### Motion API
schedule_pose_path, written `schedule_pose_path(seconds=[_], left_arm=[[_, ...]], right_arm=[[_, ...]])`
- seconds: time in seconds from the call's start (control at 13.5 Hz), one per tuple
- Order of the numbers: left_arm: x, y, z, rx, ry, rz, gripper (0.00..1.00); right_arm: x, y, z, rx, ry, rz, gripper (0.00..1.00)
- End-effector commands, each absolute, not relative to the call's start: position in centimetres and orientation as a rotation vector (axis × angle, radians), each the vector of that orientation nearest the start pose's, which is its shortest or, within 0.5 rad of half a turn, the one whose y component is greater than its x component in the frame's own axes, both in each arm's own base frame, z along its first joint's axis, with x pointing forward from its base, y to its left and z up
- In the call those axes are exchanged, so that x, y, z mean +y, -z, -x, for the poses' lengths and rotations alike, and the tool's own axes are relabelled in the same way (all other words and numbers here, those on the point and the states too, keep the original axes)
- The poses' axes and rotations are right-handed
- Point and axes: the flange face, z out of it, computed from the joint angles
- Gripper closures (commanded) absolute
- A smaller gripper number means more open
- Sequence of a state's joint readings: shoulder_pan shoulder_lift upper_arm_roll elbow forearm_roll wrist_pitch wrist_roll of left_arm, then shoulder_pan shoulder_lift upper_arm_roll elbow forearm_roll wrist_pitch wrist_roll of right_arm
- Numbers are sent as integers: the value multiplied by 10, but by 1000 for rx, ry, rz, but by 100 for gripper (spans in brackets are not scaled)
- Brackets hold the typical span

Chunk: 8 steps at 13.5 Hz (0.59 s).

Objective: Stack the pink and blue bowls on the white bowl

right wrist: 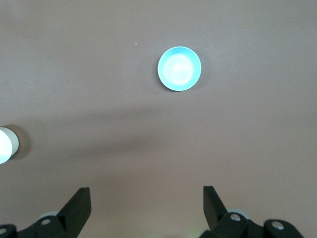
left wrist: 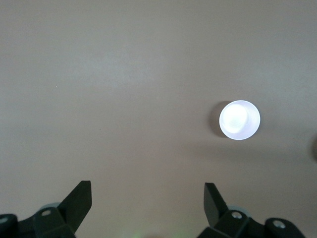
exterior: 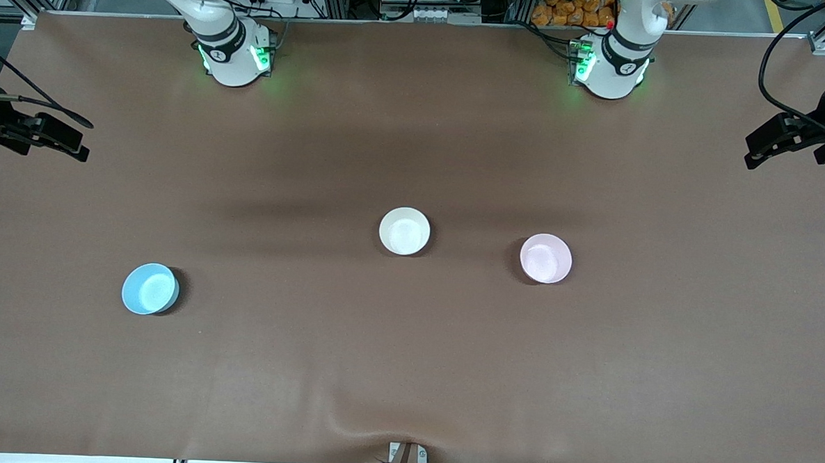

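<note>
The glossy cream-white round bowl (exterior: pixel 404 231) sits mid-table, with the pale pink glossy bowl (exterior: pixel 546 258) toward the left arm's end and the sky-blue glossy bowl (exterior: pixel 149 289) toward the right arm's end, nearest the front camera. The left gripper (left wrist: pixel 147 198) and right gripper (right wrist: pixel 146 198) hang high at the table's ends, jaws apart and empty, apparently ready for a first pick.

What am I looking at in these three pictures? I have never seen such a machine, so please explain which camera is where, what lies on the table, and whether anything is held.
These are two robot arms at a brown table. The large picture comes from a high camera facing them; their white bases stand along its top edge. The other two come from cameras on each arm's wrist, looking down past the dark fingers. Three small bowls stand apart on the table: a white bowl in the middle, a pink bowl toward the left arm's end, and a blue bowl toward the right arm's end, nearest the front camera. The left gripper and the right gripper are open, high over the table, and hold nothing.
</note>
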State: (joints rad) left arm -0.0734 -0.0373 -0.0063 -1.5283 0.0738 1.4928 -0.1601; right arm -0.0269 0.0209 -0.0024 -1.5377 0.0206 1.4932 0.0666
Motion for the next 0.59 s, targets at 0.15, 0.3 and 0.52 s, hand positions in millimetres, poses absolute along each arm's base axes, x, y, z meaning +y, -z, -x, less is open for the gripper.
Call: schedule_pose_path(seconds=[0.15,0.3,0.52], left_arm=[[-25,-654,-532,-131,-6,3087,0],[-25,-652,-532,-117,-12,3089,0],[-24,-646,-535,-5,-17,3092,0]], right_arm=[[-33,-626,-558,185,-48,3133,0],[-48,-626,-562,226,0,3127,0],[-47,-627,-563,224,7,3129,0]])
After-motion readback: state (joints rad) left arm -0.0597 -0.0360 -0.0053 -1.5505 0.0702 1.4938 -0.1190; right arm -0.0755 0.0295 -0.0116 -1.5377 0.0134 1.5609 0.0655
